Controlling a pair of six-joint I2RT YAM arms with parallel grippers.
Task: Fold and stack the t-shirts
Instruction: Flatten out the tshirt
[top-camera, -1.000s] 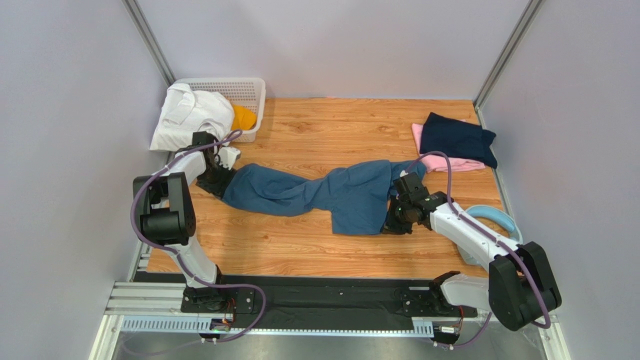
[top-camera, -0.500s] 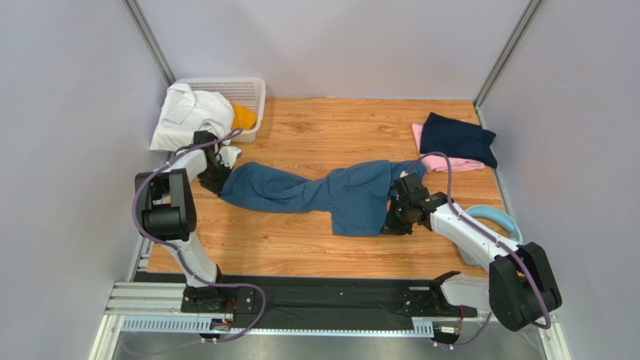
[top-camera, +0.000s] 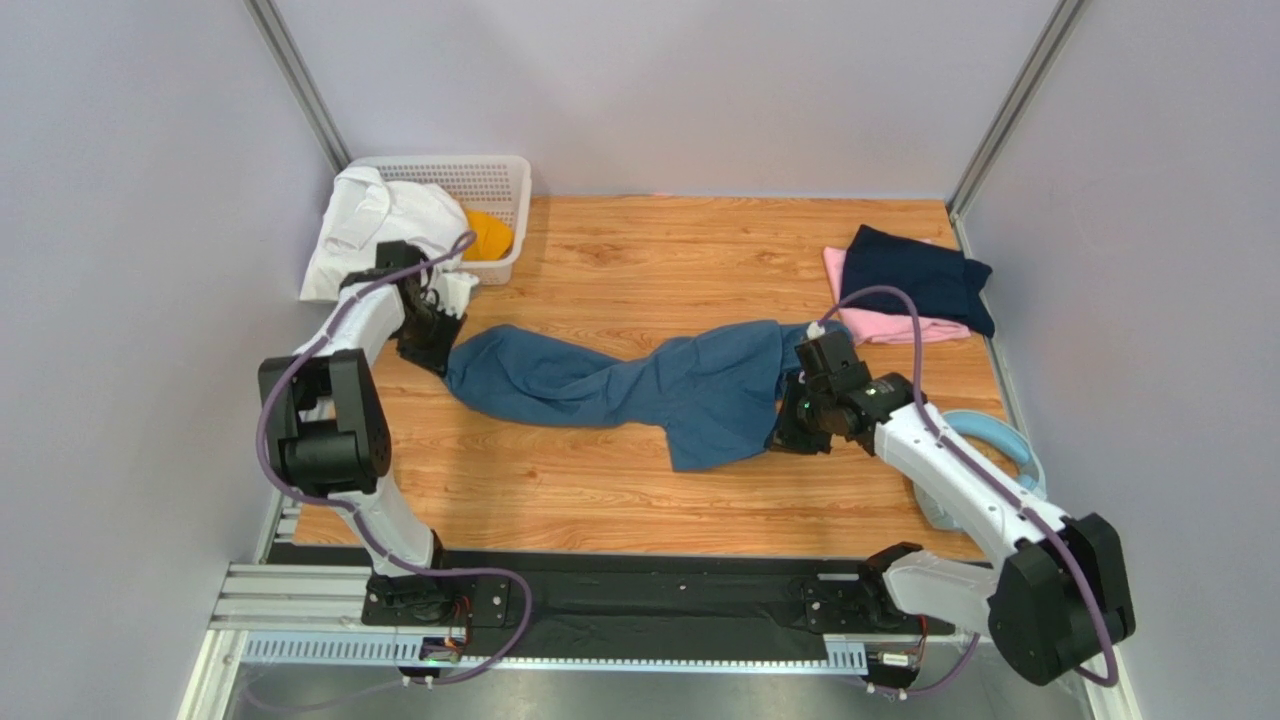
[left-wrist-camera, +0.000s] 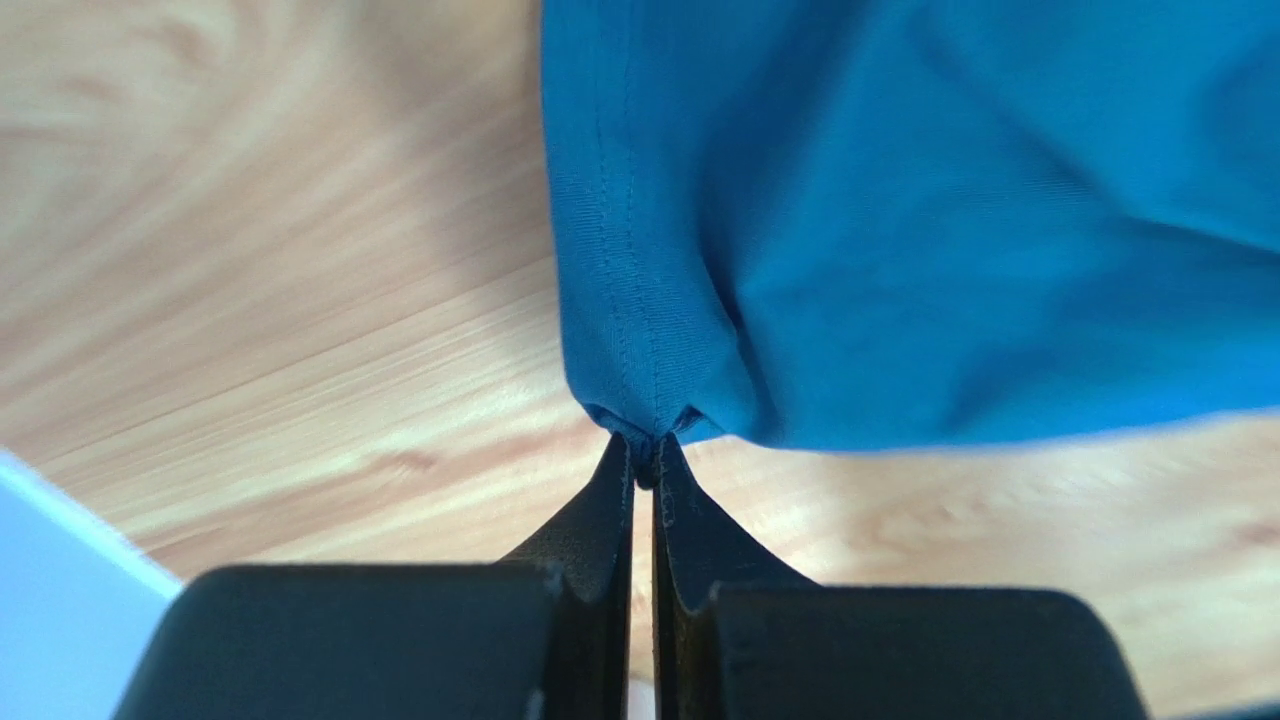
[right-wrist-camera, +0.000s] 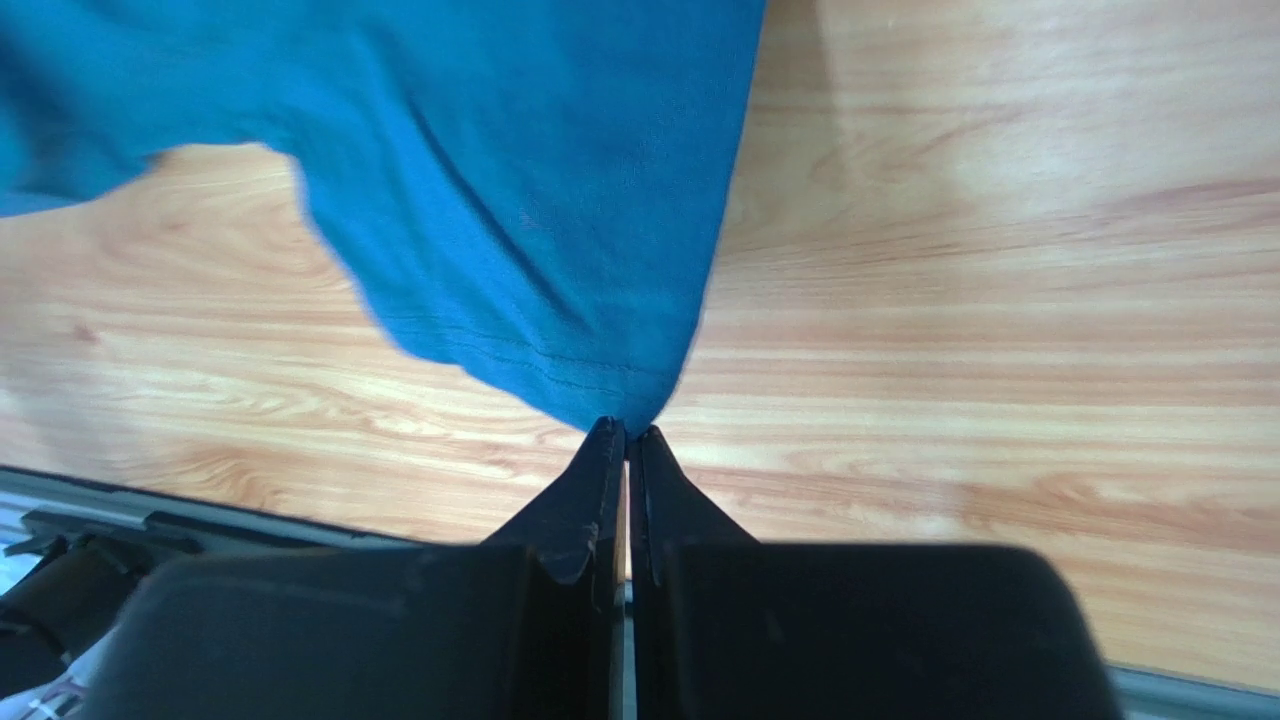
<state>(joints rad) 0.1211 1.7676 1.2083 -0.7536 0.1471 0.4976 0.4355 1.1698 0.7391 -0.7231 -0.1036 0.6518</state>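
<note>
You will find the blue shirt (top-camera: 646, 383) lying stretched across the table (top-camera: 676, 255) between both arms. The left gripper (left-wrist-camera: 643, 458) is clamped on one hem corner, and the right gripper (right-wrist-camera: 624, 435) pinches the opposite corner, jaws pressed tight on cloth.

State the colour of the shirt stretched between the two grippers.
Plain teal-blue, no pattern; the t-shirt shows best in the left wrist view.

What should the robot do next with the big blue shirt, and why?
Probably lift both ends and pull them gently apart. The left jaws and the right jaws are each pinched shut on an edge of the slate-blue cloth t-shirt, which lies twisted and bunched across the wooden table, so it needs spreading flat before folding.
</note>
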